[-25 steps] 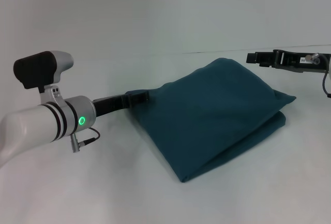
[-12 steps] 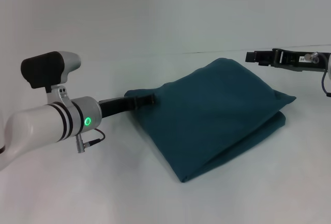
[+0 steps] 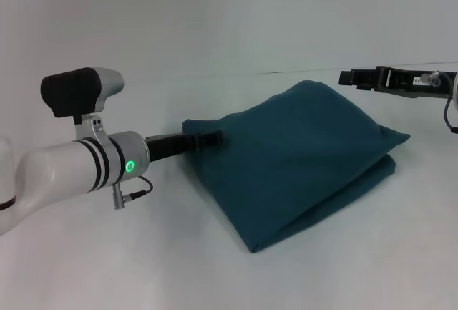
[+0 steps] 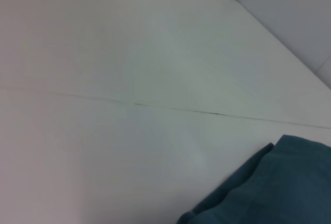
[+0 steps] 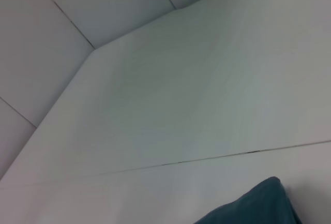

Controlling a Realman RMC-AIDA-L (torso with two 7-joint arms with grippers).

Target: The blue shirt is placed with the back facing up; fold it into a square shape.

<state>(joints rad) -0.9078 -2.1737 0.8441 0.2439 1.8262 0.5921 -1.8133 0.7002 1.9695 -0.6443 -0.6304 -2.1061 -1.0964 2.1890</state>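
the blue shirt (image 3: 300,156) lay folded over on the white table (image 3: 143,260), a thick dark teal bundle with a doubled edge showing along its right and near sides, a rough diamond shape with one corner pointing toward the robot. the left gripper (image 3: 210,138) reached in low from the left, its black fingers at the shirt's left corner, right against the fabric there. whether those fingers were clamped on the cloth or merely touching it, i could not tell; the tips merged with the dark fold. the white left arm (image 3: 79,170) stretched across the left of the head view, a green light glowing on its wrist ring. over on the far right, the right gripper (image 3: 348,79) hung above the table just beyond the shirt's far upper edge, clear of the fabric, and its finger state could not be read either. the left wrist view caught a rumpled corner of the shirt (image 4: 264,188) on the bare table with a thin seam running across the surface. the right wrist view showed just a rounded bit of the shirt (image 5: 253,206) at the picture's edge
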